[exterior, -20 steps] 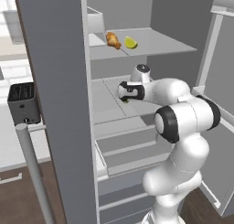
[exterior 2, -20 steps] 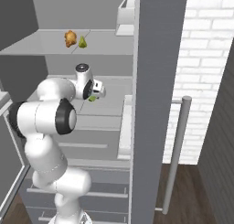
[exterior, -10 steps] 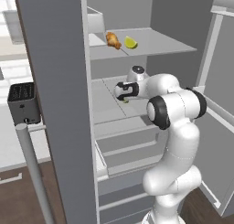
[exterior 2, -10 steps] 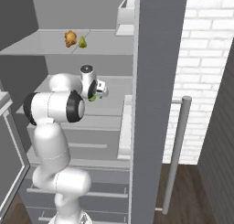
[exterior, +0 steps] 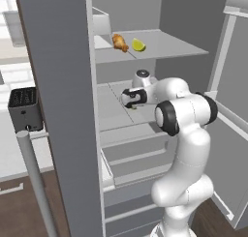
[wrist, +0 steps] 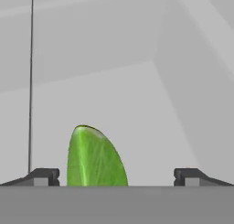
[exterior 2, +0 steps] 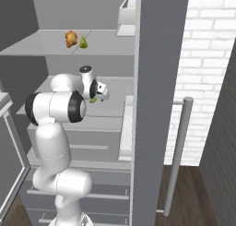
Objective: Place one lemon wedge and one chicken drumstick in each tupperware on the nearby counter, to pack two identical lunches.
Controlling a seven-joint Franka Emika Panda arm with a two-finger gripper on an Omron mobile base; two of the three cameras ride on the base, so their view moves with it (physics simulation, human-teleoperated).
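Inside the open fridge, my gripper (wrist: 114, 177) is open on the middle shelf (exterior: 114, 115). A green lemon wedge (wrist: 93, 159) lies on the shelf between the fingertips (wrist: 43, 176), nearer the left one, and neither tip touches it. From the base the hand (exterior: 133, 96) hovers over that wedge (exterior 2: 93, 99). On the top shelf a golden-brown chicken drumstick (exterior: 118, 42) lies beside a second yellow-green lemon wedge (exterior: 139, 45); they show again as drumstick (exterior 2: 70, 38) and wedge (exterior 2: 83, 43). The tupperware is out of view.
A white box (exterior: 101, 23) stands by the door, beside the top shelf. The fridge door (exterior: 58, 86) with its bar handle (exterior: 36, 183) stands to the left. A black toaster (exterior: 23, 108) sits on the counter (exterior: 14, 154). Drawers (exterior: 140, 158) lie below the shelf.
The hand has moved a little left and lower over the middle shelf, and the elbow has swung in behind it. The jaws stayed open.
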